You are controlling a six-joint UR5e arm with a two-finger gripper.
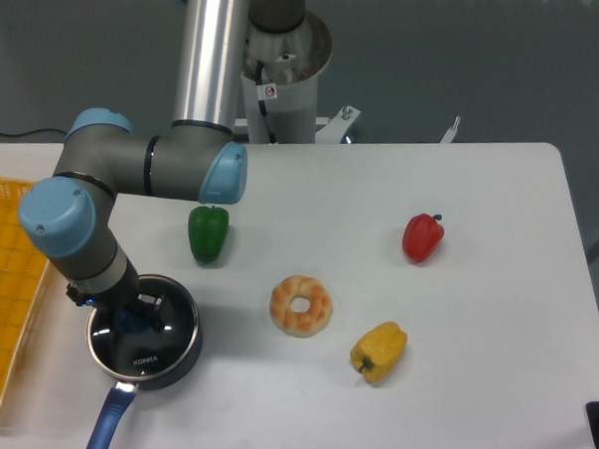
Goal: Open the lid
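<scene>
We see the table point(478, 242) with the arm point(133, 168) bent over its near left corner, a yellow tray point(8, 301) at the left edge, and the pan point(179, 354) under the wrist. The lid point(155, 352) sits level on the pan, its blue knob point(128, 319) just under the gripper point(135, 312). The fingers are down around the knob, but the wrist hides them, so we cannot tell whether they have closed on it. Green pepper point(208, 231) lies just beyond the pan, donut point(301, 305) to its right, yellow pepper point(378, 351) and red pepper point(422, 237) further right

To do this well, we judge the grip should be centred and firm on the knob, then lifted straight up so the rim clears the pan without dragging it or tilting the glass
</scene>
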